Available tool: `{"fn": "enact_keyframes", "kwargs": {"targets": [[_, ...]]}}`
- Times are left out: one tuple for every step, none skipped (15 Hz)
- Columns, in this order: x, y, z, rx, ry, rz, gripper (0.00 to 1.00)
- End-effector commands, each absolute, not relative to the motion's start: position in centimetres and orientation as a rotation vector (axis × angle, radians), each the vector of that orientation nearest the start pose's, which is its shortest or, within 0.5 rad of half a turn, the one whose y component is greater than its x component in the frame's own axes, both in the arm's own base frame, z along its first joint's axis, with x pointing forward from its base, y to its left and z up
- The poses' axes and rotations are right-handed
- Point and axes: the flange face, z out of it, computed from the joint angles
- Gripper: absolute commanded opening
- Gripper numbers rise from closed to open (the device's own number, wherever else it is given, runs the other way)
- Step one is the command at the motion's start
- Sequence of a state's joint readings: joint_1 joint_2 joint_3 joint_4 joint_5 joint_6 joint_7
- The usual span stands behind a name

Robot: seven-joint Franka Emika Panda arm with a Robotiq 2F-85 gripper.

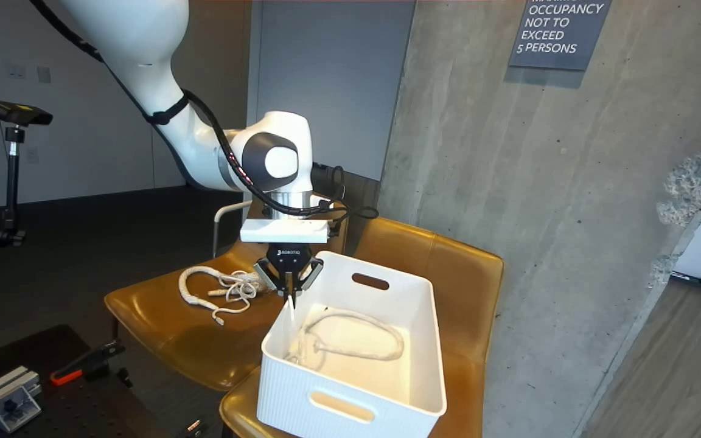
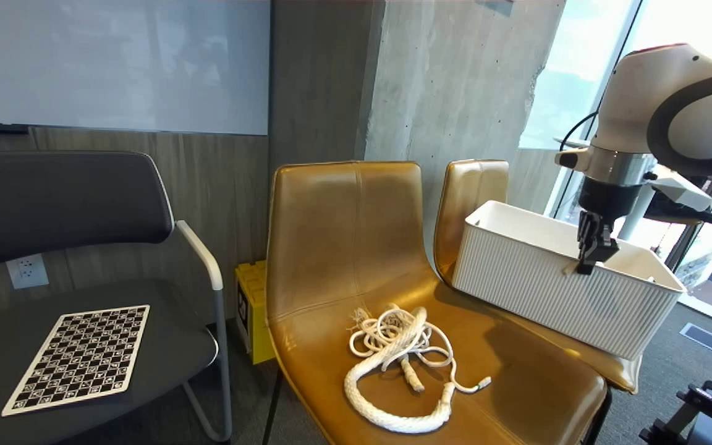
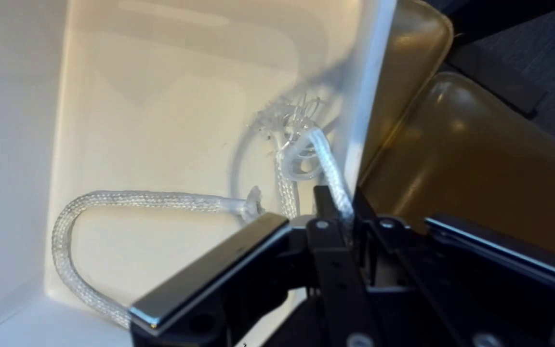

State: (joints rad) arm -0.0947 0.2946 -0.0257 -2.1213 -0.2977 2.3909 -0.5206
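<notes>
The tool pinches white cord at the bin's rim. Work looks partway: braided rope lies inside, a bundle remains on the chair.

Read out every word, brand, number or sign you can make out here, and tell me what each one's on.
"OCCUPANCY NOT TO EXCEED 5 PERSONS": the dark sign on the concrete wall; the line above that is cut off by the picture's edge.
"ROBOTIQ": the gripper.
Too small or blurred to read: the label on the yellow box and the yellow mark on the camera.
</notes>
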Motion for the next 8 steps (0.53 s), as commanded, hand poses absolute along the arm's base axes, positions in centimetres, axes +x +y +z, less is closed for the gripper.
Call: {"fn": "enact_keyframes", "kwargs": {"targets": [[57.0,-7.4,28.0,-3.151,-1.051,0.131,0.38],[57.0,-7.4,28.1,-3.150,-1.058,0.128,0.43],[57.1,-7.5,28.3,-3.149,-1.064,0.125,0.50],[57.0,-7.5,28.4,-3.149,-1.070,0.122,0.58],[57.0,-7.6,28.5,-3.148,-1.077,0.120,0.64],[57.0,-7.8,28.7,-3.148,-1.081,0.118,0.73],[56.9,-7.9,28.9,-3.147,-1.085,0.116,0.79],[56.9,-8.0,29.1,-3.148,-1.090,0.114,0.86]]}}
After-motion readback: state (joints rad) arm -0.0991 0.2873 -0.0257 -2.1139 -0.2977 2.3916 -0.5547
